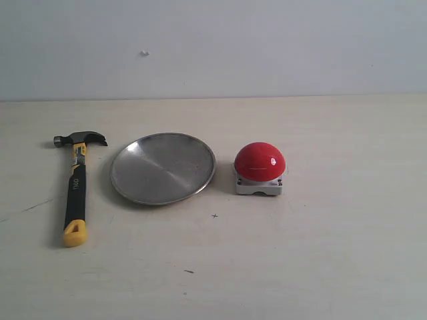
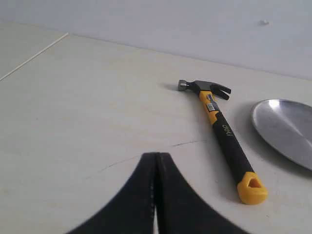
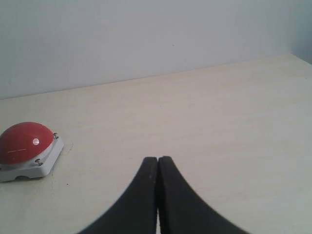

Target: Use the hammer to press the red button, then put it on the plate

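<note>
The hammer (image 1: 75,193) lies flat on the table at the left, dark head toward the back wall and yellow looped end toward the front; it also shows in the left wrist view (image 2: 222,131). To its right rests the silver plate (image 1: 163,168) (image 2: 285,129), and right of that the red button (image 1: 259,162) (image 3: 24,141) on its grey base. My left gripper (image 2: 157,155) is shut and holds nothing, short of the hammer's handle end. My right gripper (image 3: 158,158) is shut, holds nothing, and is off to the side of the button. Neither arm shows in the exterior view.
The pale wooden table (image 1: 320,253) runs back to a plain light wall (image 1: 267,47). A thin dark scratch (image 2: 187,143) marks the tabletop near the hammer. A table edge (image 2: 34,56) shows in the left wrist view.
</note>
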### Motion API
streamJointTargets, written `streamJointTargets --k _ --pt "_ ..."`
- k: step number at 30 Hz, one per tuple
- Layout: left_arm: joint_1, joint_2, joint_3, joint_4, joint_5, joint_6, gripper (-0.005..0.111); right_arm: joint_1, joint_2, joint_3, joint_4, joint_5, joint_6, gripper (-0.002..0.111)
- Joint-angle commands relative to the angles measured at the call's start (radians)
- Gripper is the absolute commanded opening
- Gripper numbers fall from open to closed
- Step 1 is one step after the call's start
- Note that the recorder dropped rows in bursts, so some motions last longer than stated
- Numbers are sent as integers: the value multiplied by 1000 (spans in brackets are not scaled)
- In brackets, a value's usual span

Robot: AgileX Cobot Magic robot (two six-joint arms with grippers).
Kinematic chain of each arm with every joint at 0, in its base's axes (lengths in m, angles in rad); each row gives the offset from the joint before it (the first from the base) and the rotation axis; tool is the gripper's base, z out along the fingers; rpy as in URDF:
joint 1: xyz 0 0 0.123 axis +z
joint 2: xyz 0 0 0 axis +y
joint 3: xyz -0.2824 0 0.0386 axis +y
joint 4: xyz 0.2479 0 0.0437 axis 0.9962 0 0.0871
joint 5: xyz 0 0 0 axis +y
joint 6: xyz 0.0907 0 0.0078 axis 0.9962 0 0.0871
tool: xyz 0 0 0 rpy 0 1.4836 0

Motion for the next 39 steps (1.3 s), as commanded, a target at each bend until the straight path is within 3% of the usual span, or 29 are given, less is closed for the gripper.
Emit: streamJointTargets --k 1,6,8,11,16,18,21,27,31,34,39 --pt "2 -5 3 -8 -3 3 0 -7 -7 4 1 -4 -8 0" --pt "2 -5 3 -8 -3 3 0 -7 -7 4 1 -4 -8 0" --pt "2 -5 3 79 -33 36 0 -7 -7 4 1 -4 -8 0" --pt "2 -5 3 -42 -322 -57 0 -7 -7 4 1 -4 -8 0" --pt "2 -5 3 -75 -586 -140 0 -7 -7 4 1 -4 -8 0" --pt "2 -5 3 -212 -716 -272 0 -7 -7 4 1 -4 -8 0" --pt "2 8 -42 -330 -833 -221 0 -7 -7 4 1 -4 -8 0" --pt "2 299 -363 -525 -644 109 0 -7 -7 4 1 -4 -8 0" --pt "2 645 -610 -517 -452 164 0 -7 -7 4 1 -4 -8 0" --pt "2 927 -826 -475 -228 204 0 -7 -7 4 1 -4 -8 0" --pt "2 1417 -1208 -459 341 433 0 -7 -7 4 1 -4 -8 0"
